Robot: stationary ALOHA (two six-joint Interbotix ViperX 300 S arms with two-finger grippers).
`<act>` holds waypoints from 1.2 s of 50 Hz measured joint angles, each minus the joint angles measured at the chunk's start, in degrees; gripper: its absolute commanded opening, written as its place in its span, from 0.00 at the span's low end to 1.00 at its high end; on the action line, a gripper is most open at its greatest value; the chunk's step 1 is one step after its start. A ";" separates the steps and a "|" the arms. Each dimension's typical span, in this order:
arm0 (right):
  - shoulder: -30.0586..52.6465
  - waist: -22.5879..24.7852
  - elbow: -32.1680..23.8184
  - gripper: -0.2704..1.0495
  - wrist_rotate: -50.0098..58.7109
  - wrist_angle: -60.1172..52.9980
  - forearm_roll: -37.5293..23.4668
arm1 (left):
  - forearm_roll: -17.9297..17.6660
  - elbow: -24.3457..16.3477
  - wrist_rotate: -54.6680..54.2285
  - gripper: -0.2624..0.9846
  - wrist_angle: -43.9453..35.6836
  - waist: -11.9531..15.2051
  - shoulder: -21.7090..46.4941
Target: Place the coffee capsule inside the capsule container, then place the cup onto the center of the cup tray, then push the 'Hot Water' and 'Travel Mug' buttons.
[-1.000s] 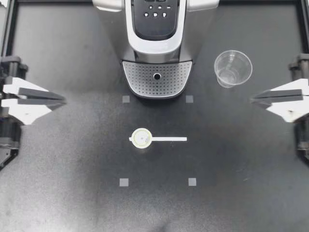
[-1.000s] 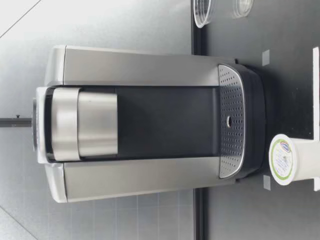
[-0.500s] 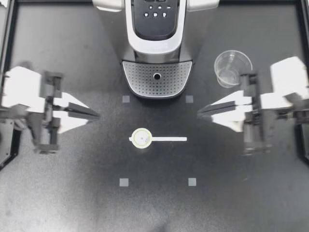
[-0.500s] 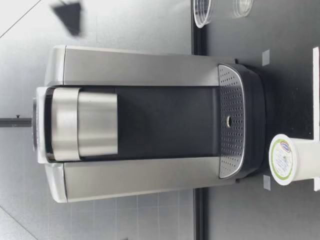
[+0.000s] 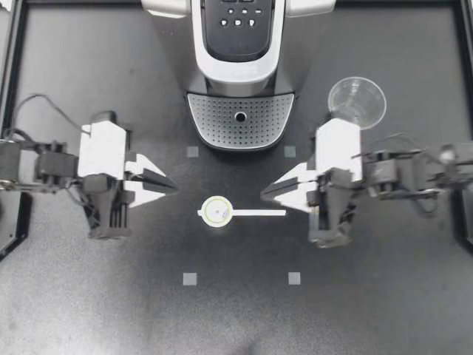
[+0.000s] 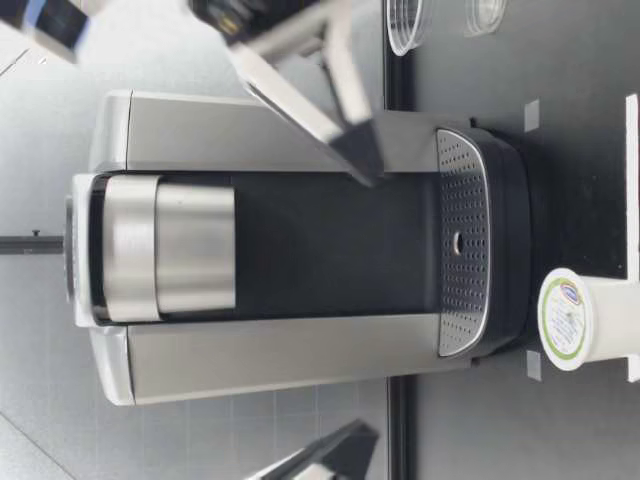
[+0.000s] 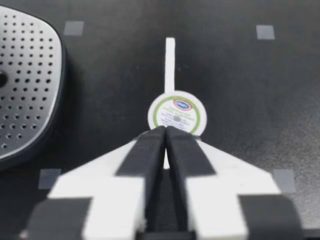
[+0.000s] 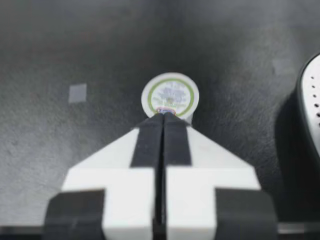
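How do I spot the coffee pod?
Find the big silver coffee machine. In front of its holey tray, on the dark table, sits the pod. It is the small round white thing with a green ring on its lid, at the end of a white strip, unlike the clear cup.

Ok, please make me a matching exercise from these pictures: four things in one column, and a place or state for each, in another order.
1. coffee capsule
2. cup
3. cup tray
4. left gripper

a. shut, holding nothing
b. perforated, at the foot of the machine
c. on the table, at the end of the white strip
d. clear, standing beside the machine

Pairs: 1-c, 2-d, 3-b, 4-a.
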 measured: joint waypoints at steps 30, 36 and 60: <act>10.28 0.62 -4.75 0.24 -1.14 0.35 0.00 | 0.70 -5.10 0.18 0.86 -0.70 -2.29 14.06; 11.25 0.62 -5.27 0.24 -1.67 0.35 0.00 | 1.76 -6.15 0.18 0.86 -0.70 -2.99 16.26; 12.83 0.62 -6.06 0.24 -2.02 0.18 0.00 | 3.16 -6.50 0.26 0.86 -2.90 -2.64 20.04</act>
